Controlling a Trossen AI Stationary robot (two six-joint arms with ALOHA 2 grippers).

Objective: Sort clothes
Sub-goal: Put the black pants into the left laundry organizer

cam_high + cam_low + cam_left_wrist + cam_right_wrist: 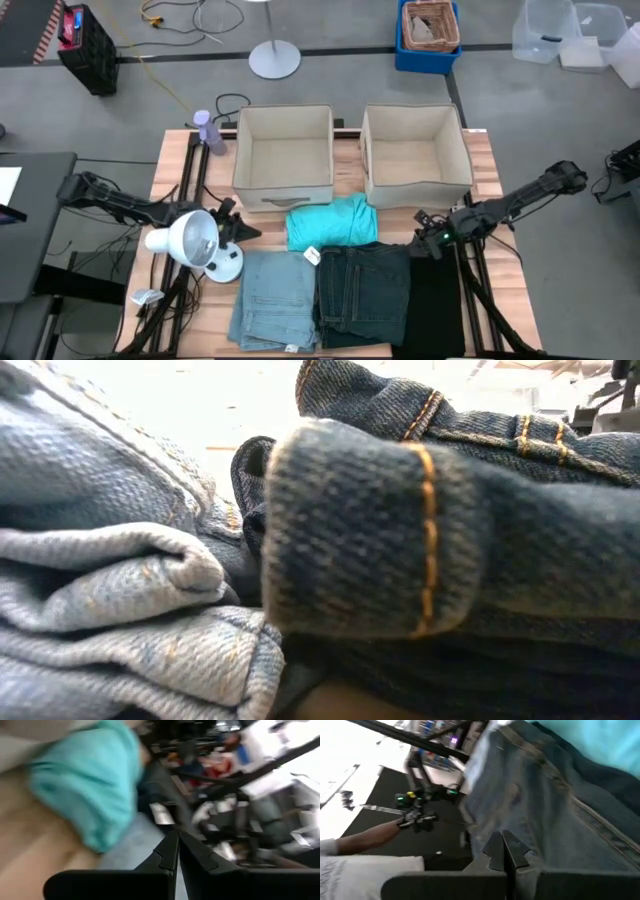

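Four folded garments lie on the table's near half. The teal shirt (330,222) lies just in front of the boxes. Nearer are the light blue jeans (275,300), the dark jeans (365,290) and the black cloth (435,305), side by side. The low view is filled by the light blue jeans (100,560) and the dark jeans (450,530). My left gripper (243,230) is shut, left of the teal shirt (90,785). My right gripper (420,238) is shut, by the far right corner of the dark jeans (560,820).
Two open beige fabric boxes (285,150) (415,145) stand side by side at the table's far side. A white lamp (190,242) stands at the near left and a purple bottle (207,130) at the far left. A person's forearm (370,840) shows beyond the table.
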